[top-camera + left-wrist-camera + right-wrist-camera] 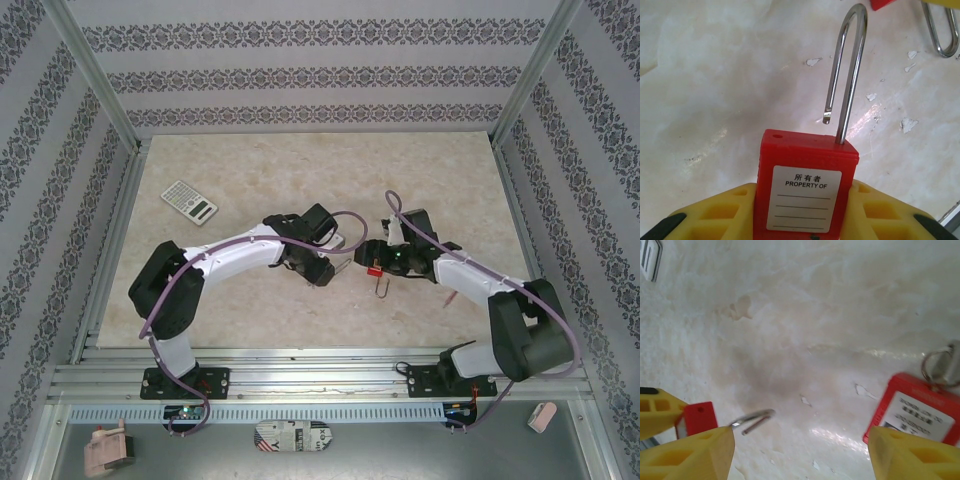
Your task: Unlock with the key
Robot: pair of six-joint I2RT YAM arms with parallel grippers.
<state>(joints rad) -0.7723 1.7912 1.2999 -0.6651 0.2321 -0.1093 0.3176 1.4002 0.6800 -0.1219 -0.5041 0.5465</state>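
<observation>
1. The left tool (802, 200) is clamped on a red padlock (807, 170). Its yellow fingers (725, 215) press on both sides of the body's lower half.
2. That padlock stands upright in the grip, with its white label (805, 197) reading "PROPERTY OF" facing the left wrist camera.
3. Its steel shackle (850, 75) is sprung. One leg sits in the body, and the other end hangs free just above the top face.
4. The right tool (800, 440) stands partly open. Bare table (805, 315) shows between its two yellow fingers, and nothing is held.
5. A second padlock (917, 410), also red with a white label, lies on the table just beyond the right tool's right-hand finger.
6. A blurred metal ring (939, 365) sits at that padlock's upper end. I cannot tell whether a key hangs there.
7. From above, the two tools face each other near the middle of the table, close together but apart.
8. A calculator (189, 201) lies well apart from them, toward the far left of the table.
9. Small white flakes (908, 124) dot the table near the padlocks.
</observation>
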